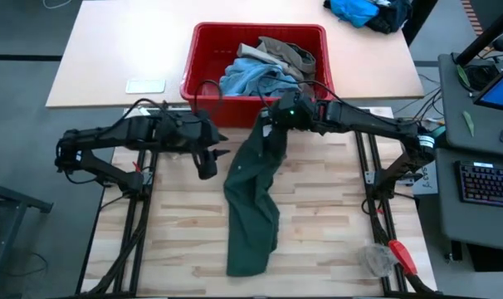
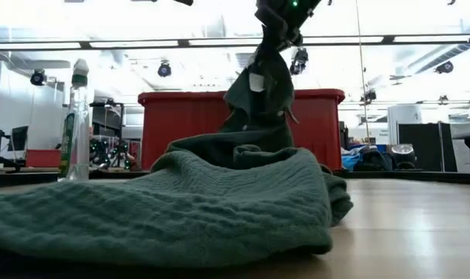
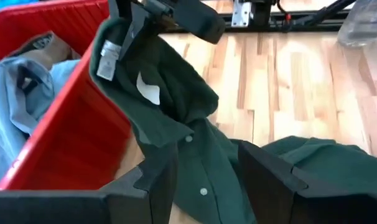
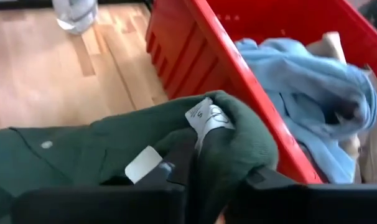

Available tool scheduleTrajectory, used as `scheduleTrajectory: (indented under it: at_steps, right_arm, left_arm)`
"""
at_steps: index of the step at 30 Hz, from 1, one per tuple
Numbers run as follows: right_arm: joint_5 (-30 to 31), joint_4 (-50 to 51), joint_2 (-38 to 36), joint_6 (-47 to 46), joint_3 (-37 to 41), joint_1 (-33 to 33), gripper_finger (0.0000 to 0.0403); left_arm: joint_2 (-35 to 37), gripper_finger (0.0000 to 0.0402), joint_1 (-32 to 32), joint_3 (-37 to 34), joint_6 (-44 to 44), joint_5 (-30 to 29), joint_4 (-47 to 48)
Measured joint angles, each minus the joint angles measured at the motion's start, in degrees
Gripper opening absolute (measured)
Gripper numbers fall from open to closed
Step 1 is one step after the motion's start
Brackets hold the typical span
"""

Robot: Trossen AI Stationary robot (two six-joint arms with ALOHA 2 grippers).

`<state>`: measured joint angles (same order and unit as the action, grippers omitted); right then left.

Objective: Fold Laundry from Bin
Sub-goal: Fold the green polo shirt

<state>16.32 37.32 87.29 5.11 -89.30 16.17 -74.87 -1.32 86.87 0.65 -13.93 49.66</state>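
- One garment, the dark green piece [image 1: 253, 199], is out of the red bin [image 1: 203, 50] and trails over the wooden table [image 1: 334, 224] in front of the bin. Its near end lies flat, and its far end is lifted just beside the bin's front wall.
- The right gripper [image 1: 272, 116] hangs at the bin's front rim with its fingers pinching the top edge of the green garment, close to the white label [image 4: 207, 116].
- The left gripper [image 1: 208, 162] waits in front of the bin, beside the hanging cloth. Its fingers [image 3: 160, 174] stand apart with the green cloth seen between them, but I think they do not grip it; the view is not clear enough to be sure.
- No fold is made yet; the green garment is twisted, not spread.
- The light blue denim trousers [image 1: 251, 79] and the khaki piece [image 1: 289, 51] are inside the bin.
- So the task is in its early part: one piece out, everything left to fold.
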Motion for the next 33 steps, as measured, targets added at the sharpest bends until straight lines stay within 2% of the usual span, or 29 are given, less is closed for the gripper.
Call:
scheduleTrajectory:
  at_steps: [6,11,14,21,26,30,33]
  right_arm:
    - [2.7,5.2,-0.2,-3.1,-0.5,0.0,0.0139]
    - [4.8,9.7,-1.2,-6.8,-0.9,0.0,0.0206]
    - [4.7,11.3,-2.0,-8.0,-0.9,0.0,0.0238]
    - [4.3,18.1,-4.0,-12.1,-0.9,-0.1,0.0293]
    - [4.3,22.4,-5.6,-16.4,0.1,-1.6,0.0316]
    - [2.2,19.2,-8.1,-18.5,5.4,-4.6,0.0322]
    - [0.4,9.5,-11.1,-20.6,13.7,-8.0,0.0317]
  left_arm:
    - [-2.2,0.0154,0.0,-0.4,-0.6,0.1,1.8]
    - [-3.2,0.0154,0.0,-5.8,-0.4,6.1,-2.3]
    - [-3.3,0.0154,0.0,-12.3,-0.4,8.9,-9.2]
    - [-3.4,0.0154,0.0,-27.5,-2.6,8.9,-24.3]
    - [-3.5,0.0154,0.0,-35.9,-6.4,8.6,-35.5]
    - [-3.7,0.0154,0.0,-44.1,-9.8,6.5,-50.6]
    - [-5.0,0.0154,0.0,-49.8,-14.1,2.1,-61.1]
